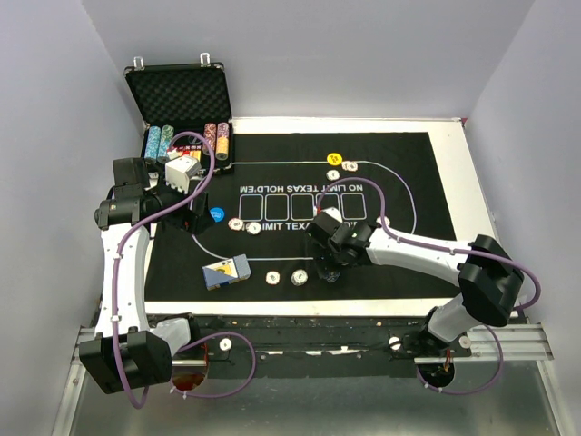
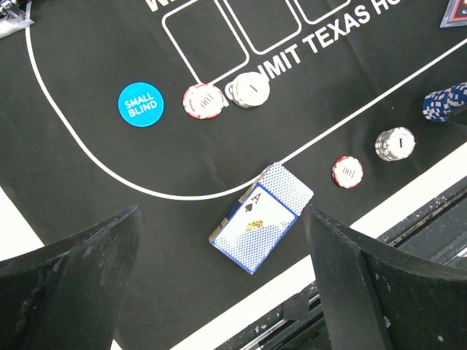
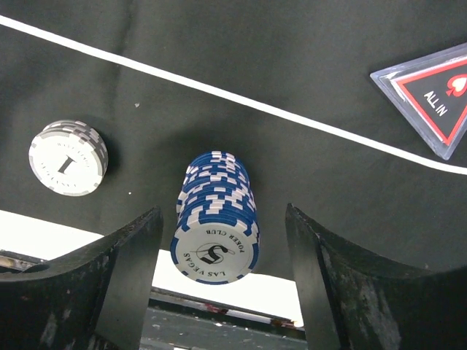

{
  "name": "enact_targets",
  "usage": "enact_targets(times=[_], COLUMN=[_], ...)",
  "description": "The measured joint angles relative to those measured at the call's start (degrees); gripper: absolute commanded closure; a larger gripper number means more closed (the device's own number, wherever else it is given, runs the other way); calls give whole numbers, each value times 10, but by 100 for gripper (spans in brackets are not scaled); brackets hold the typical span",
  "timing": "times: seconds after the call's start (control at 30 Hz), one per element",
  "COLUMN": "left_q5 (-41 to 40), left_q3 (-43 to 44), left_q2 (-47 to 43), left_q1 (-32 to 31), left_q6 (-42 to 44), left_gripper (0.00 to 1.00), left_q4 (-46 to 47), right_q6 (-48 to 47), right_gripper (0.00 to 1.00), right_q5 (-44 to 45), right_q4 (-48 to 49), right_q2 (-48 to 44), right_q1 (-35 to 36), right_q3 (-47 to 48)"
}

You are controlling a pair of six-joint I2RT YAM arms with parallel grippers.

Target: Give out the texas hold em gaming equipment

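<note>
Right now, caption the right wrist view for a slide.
Right hand open around a blue chip stack on the black mat; white chips at left, all-in marker upper right.

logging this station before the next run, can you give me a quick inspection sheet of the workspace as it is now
surface: black hold'em mat on white table, flat
job's things: card deck, blue chip stack, loose chips, small blind button, yellow button, all-in marker, all on mat
clutter: open case far left, chip rows inside
grippers: left gripper open over card deck; right gripper open, straddling blue chip stack, no contact
cables: purple cables along both arms
surroundings: plain walls; metal rail at near edge
</note>
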Motion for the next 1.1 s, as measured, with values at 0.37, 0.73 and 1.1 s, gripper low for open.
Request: enact_targets(times=[0.37, 0.73, 1.1], left_q5=[0, 0, 1], left_q3=[0, 0, 0], left_q2=[0, 0, -2], left_q1=[0, 0, 0], left_q6=[0, 0, -5], left_gripper=[1, 1, 1], left_q4=[0, 0, 4], right_q6=[10, 9, -29], right_gripper=[60, 69, 69], right_q5=[-7, -8, -9], right_q4=[7, -7, -15], right_q2=[0, -16, 35], right_q1=[0, 0, 0], right_q3=[-9, 3, 169])
